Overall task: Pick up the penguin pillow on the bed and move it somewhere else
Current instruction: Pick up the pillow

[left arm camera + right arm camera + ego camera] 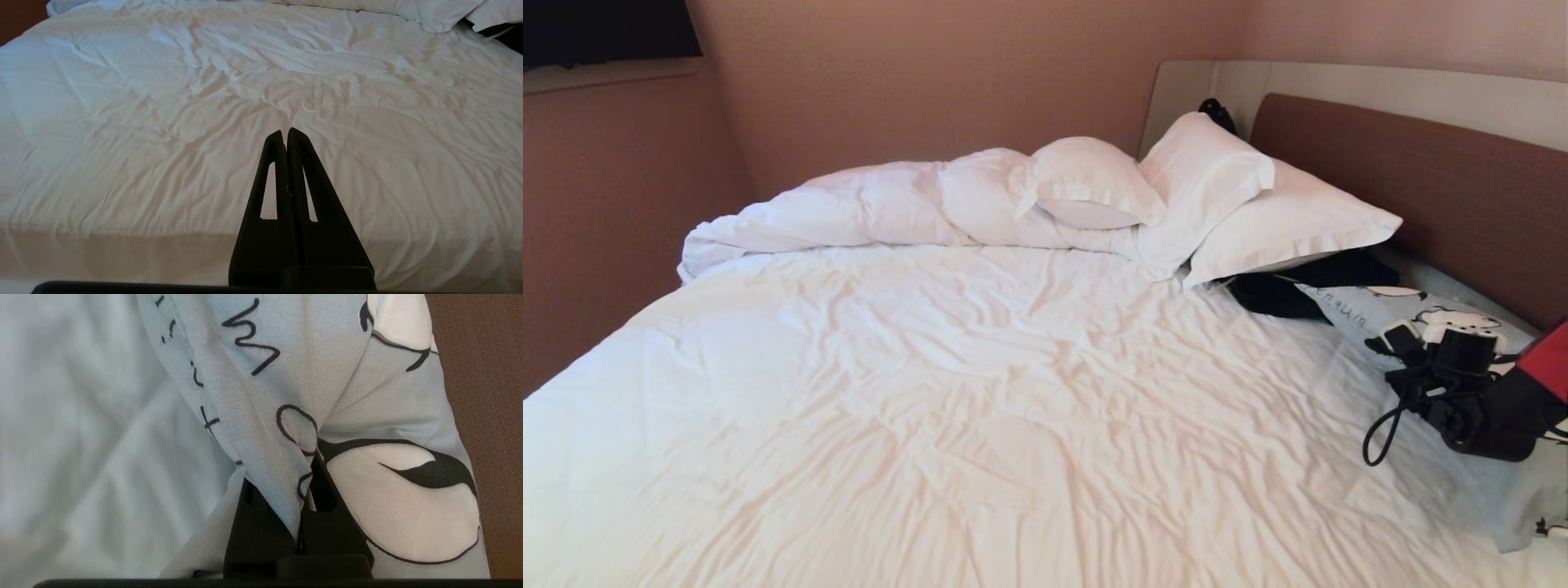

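Right gripper (304, 473) is clenched on a fold of the rectangular light blue fabric penguin pillow (1429, 314), at the right side of the large bed with wrinkled white sheet (980, 392), near the brown padded headboard (1421, 180). Black clothing bundle (1282, 290) lies just left of the pillow, under plain white pillows (1258, 212). Left gripper (286, 139) hangs over the sheet, fingers pressed together, holding nothing

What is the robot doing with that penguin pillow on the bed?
The robot's right gripper has pinched a fold of the penguin pillow at the right side of the bed, near the headboard. Its left gripper is shut and empty, parked at the foot of the bed.
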